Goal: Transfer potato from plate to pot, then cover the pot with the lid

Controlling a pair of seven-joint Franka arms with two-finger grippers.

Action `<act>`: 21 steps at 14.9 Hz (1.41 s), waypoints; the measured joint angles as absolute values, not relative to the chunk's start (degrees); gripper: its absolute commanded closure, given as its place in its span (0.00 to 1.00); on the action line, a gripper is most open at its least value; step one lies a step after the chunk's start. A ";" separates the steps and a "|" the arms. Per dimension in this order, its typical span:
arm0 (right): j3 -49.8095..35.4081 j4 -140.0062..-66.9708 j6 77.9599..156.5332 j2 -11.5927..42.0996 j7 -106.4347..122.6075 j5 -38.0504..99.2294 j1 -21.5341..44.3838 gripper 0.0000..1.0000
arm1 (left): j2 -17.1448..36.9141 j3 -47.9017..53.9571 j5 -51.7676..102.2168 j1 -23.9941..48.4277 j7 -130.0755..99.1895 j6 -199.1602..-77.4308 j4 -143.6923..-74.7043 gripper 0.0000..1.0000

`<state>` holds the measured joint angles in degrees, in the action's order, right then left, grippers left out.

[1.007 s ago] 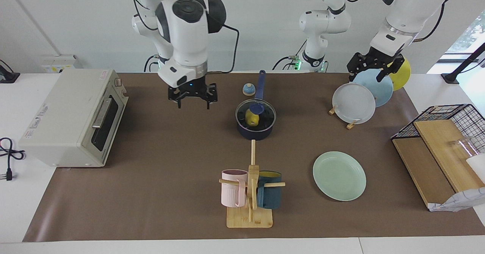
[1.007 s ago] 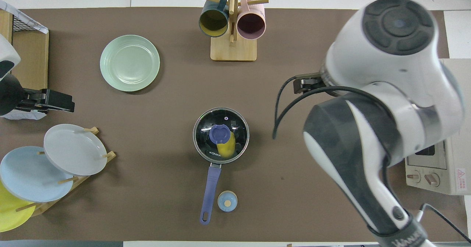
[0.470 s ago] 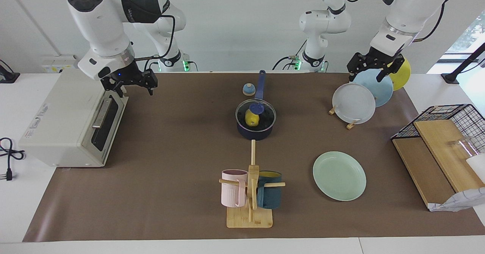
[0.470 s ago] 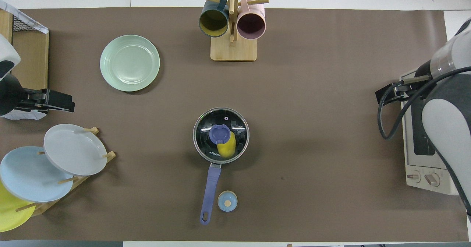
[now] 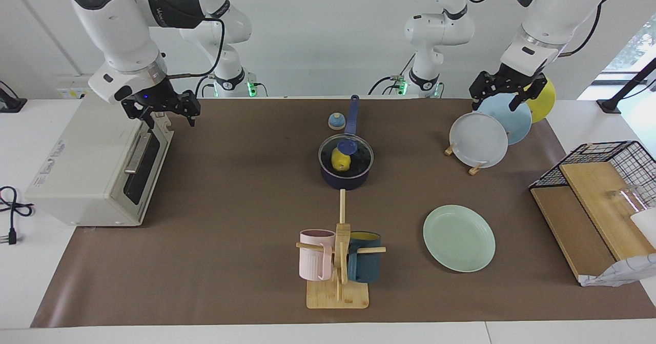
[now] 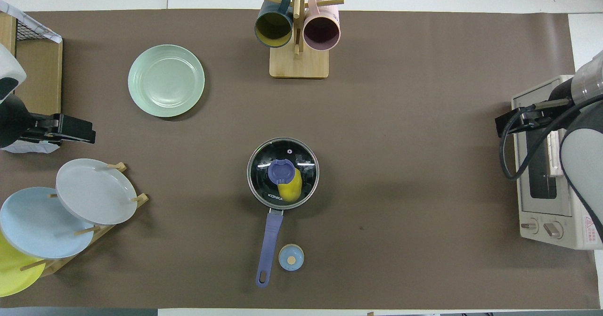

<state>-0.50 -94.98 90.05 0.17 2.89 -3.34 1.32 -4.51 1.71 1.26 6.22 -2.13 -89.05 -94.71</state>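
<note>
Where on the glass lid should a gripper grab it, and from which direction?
Probably by the blue knob at the centre of the lid, coming straight down from above. The lid lies flat on the pot, its metal rim flush with the pot's edge, so the raised knob is the only part two fingers could close around.

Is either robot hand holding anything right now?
No. The right gripper is open over the toaster oven; the left gripper is open above the gap between the plate rack and the wooden-sided basket.
</note>
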 measured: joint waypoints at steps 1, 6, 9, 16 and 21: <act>-0.05 -95.59 90.26 -0.23 3.24 -3.34 1.32 0.00 | -4.51 1.71 1.26 6.22 -2.13 -89.05 -94.71 0.00; 0.84 -96.45 90.24 -0.97 3.40 -3.34 1.13 0.00 | -4.51 1.71 1.26 6.22 -2.13 -89.05 -94.71 0.00; 1.20 -96.37 89.77 -1.09 3.40 -3.34 0.77 0.00 | -4.51 1.71 1.26 6.22 -2.13 -89.05 -94.71 0.00; 1.20 -96.37 89.68 -1.09 3.40 -3.30 0.61 0.00 | -4.51 1.71 1.26 6.22 -2.13 -89.05 -94.71 0.00; 1.19 -96.36 89.68 -1.25 3.40 -3.20 0.62 0.00 | -4.51 1.71 1.26 6.22 -2.13 -89.05 -94.71 0.00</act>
